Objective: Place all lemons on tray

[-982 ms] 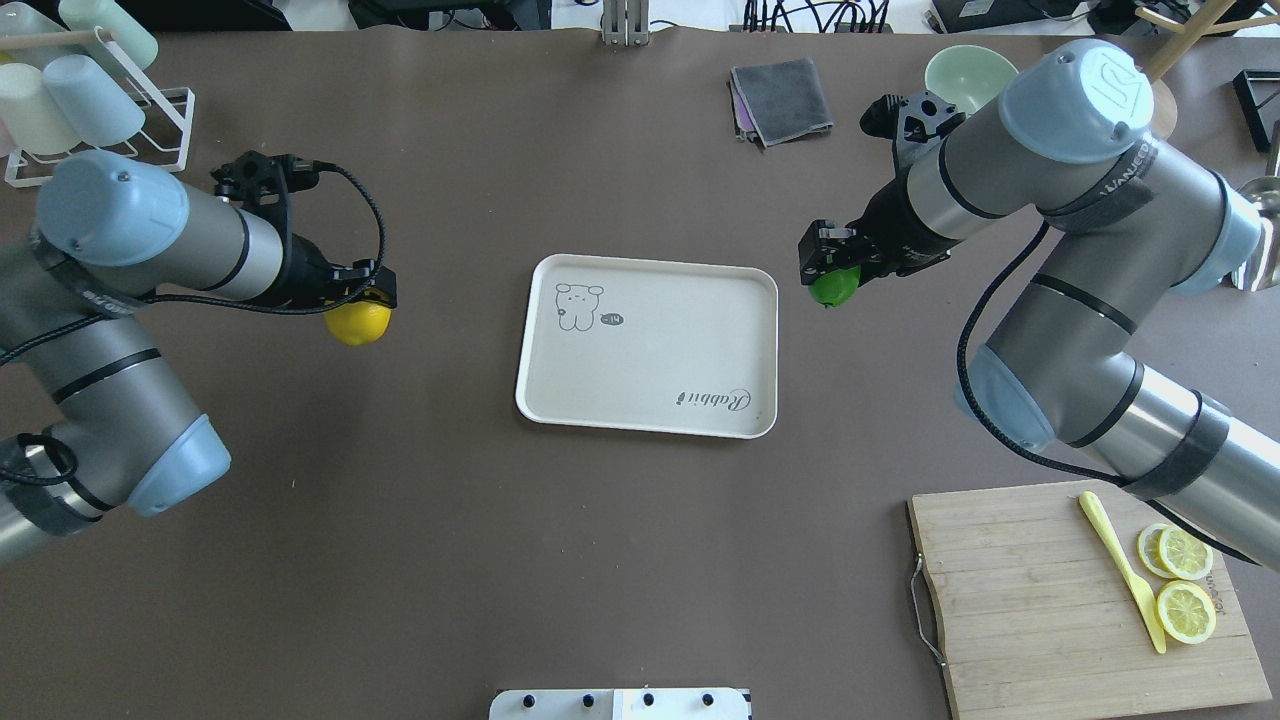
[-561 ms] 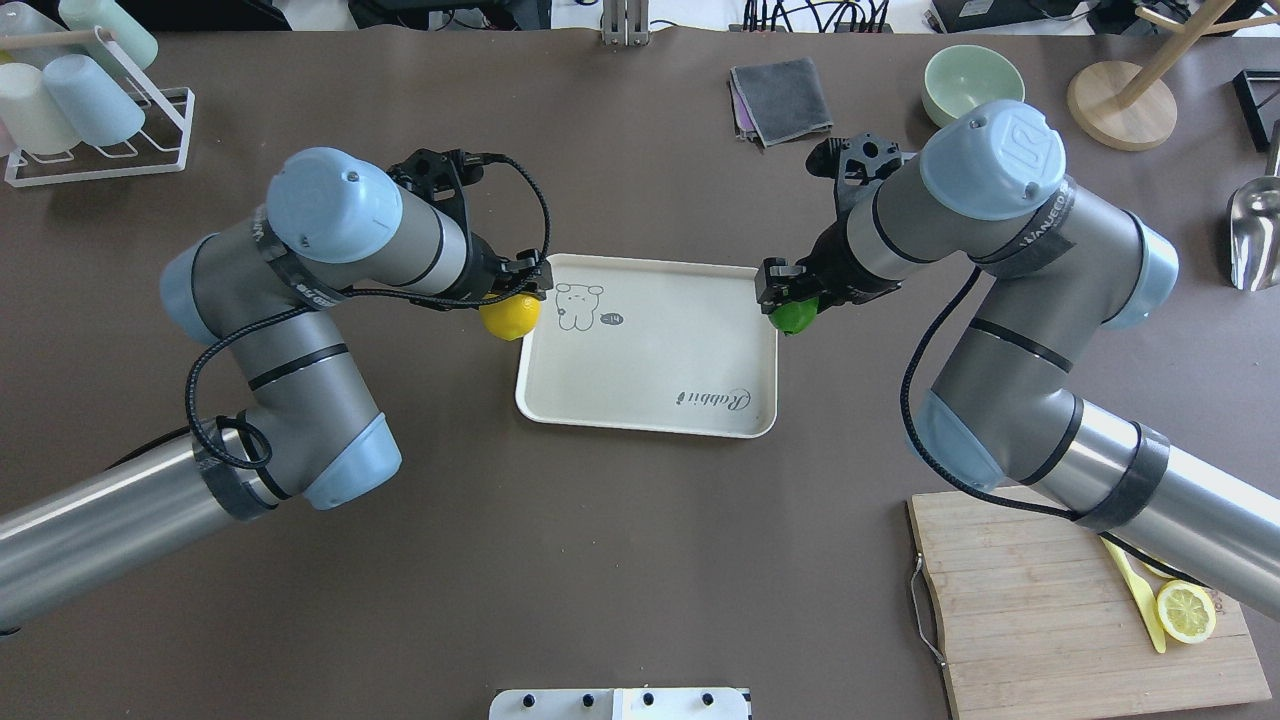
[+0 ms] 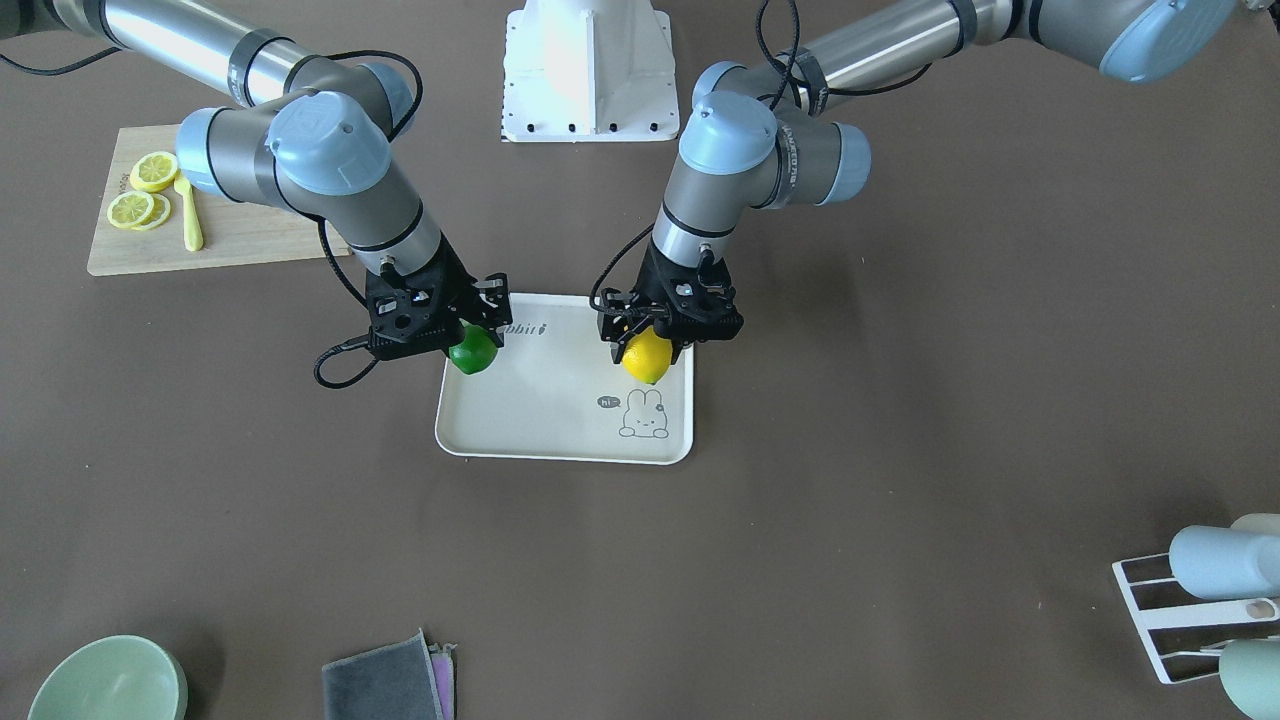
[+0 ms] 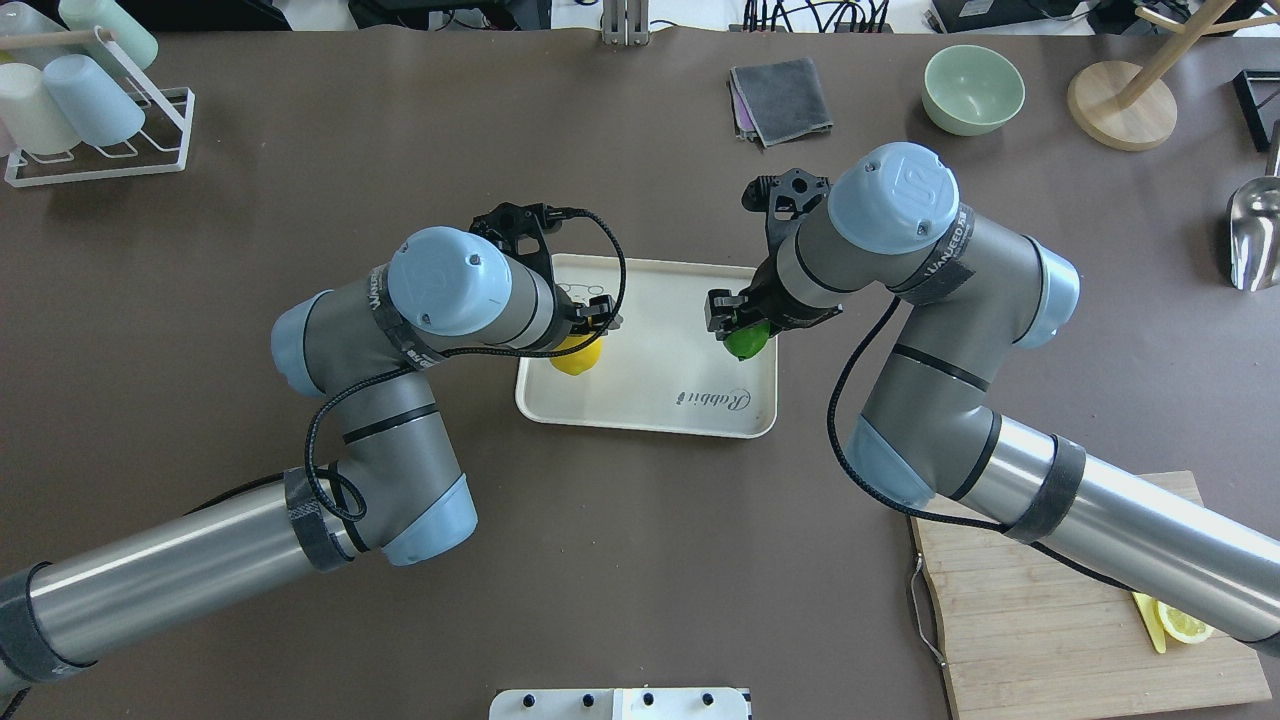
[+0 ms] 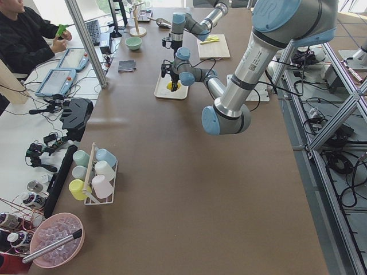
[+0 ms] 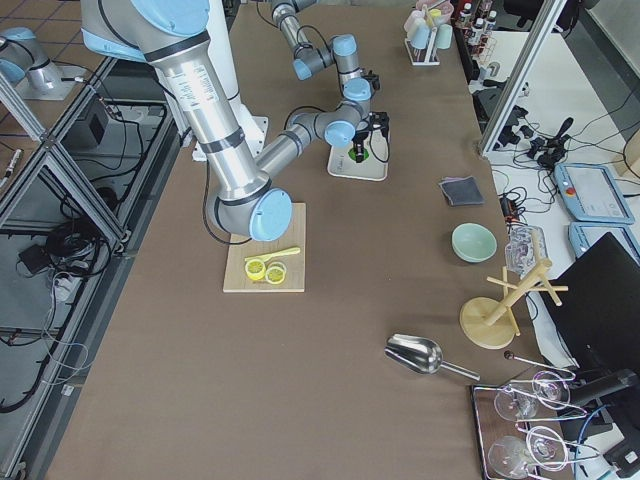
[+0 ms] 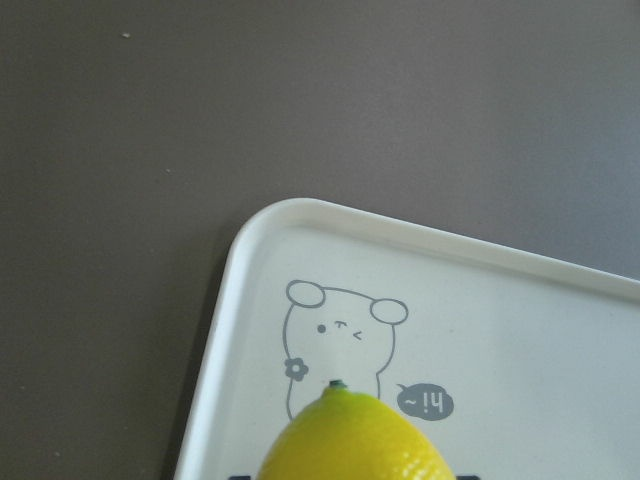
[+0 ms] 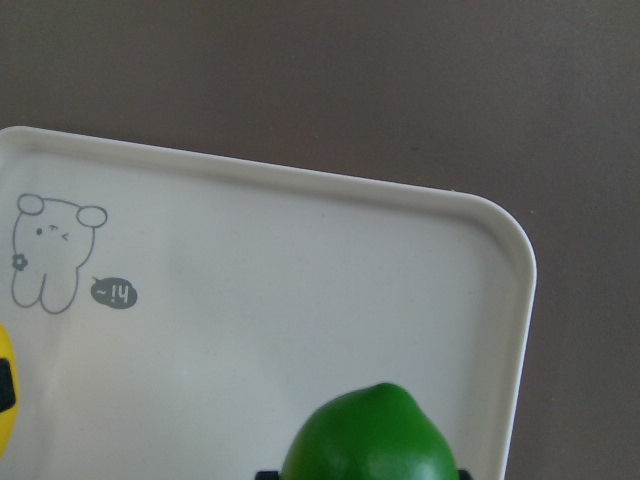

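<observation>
Tray lies mid-frame in the overhead view. Over its left end, the left gripper is clenched on the yellow lemon. Over its right end, the right gripper grasps the green lemon.

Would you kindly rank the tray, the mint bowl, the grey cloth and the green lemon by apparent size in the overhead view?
1. tray
2. mint bowl and grey cloth: too alike to rank
3. green lemon, smallest, though partly hidden
</observation>
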You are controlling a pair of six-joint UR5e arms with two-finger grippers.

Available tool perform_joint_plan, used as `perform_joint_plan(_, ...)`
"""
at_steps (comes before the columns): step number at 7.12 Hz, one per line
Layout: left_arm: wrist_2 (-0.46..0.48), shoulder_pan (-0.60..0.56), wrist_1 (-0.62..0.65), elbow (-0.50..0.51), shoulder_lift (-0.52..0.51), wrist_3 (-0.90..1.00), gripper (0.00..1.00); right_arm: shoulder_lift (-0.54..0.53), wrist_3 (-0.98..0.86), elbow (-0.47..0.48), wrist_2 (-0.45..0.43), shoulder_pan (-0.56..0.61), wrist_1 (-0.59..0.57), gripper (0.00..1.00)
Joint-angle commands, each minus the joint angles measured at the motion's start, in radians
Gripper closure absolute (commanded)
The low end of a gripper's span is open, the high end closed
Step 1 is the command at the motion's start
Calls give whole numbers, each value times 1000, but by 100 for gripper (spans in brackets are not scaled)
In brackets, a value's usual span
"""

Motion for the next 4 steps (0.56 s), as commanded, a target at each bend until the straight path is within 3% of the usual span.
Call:
perform_joint_plan(1,22,8,3,0,-3,3,3,45,2,-65,-36,-20,-1,0)
perform_joint_plan(4,34,-11,12,-75,5,8,2,53,3,-68,-24,7,-3,0)
